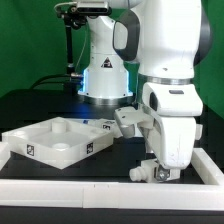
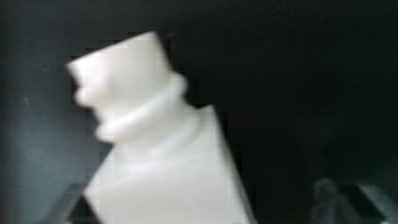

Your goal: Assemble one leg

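The leg (image 2: 157, 130) is a white peg that fills the wrist view, blurred and tilted, with a threaded neck partway along it. It stands between my gripper's (image 2: 201, 208) fingers. It lies close to one finger (image 2: 68, 206), and a dark gap separates it from the other finger (image 2: 338, 200). The fingers are wide apart, so the gripper is open around the leg. In the exterior view my gripper (image 1: 155, 172) is low over the table at the front right. A small white piece, the leg (image 1: 143, 173), is at its tips.
The large white square tray-like part (image 1: 30, 135) with a raised rim lies at the exterior view's left. Another white part (image 1: 125, 117) lies behind my arm. A white raised border (image 1: 90, 187) runs along the table's front edge.
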`<action>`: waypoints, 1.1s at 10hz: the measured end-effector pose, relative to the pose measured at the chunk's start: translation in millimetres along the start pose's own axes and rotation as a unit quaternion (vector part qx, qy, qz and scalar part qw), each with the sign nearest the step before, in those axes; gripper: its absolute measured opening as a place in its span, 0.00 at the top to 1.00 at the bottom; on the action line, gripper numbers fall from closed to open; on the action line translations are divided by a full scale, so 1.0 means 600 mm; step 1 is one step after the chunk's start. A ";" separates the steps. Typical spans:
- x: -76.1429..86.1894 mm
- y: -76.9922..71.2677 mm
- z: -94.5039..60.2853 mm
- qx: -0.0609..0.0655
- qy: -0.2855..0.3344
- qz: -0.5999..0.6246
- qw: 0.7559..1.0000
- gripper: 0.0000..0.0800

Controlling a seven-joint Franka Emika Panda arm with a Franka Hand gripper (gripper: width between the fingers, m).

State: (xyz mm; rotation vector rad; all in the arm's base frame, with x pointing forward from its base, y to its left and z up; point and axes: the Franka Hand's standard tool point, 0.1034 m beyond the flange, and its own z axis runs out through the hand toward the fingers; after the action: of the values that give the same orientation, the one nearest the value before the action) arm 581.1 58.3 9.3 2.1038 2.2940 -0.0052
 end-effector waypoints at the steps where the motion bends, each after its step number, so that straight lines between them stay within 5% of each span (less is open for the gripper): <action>1: 0.000 0.000 0.000 0.000 0.000 0.000 1.000 0.52; 2: 0.001 0.000 -0.003 -0.001 -0.001 0.006 1.000 0.65; 3: 0.003 -0.008 -0.022 -0.004 -0.006 0.023 1.000 0.65; 7: 0.014 -0.118 -0.106 -0.006 -0.018 0.095 0.995 0.65; 11: 0.014 -0.124 -0.105 -0.005 -0.017 0.100 0.995 0.65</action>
State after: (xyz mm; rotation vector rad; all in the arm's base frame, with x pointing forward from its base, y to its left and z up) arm 504.8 61.8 71.0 2.2990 2.0492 -0.0249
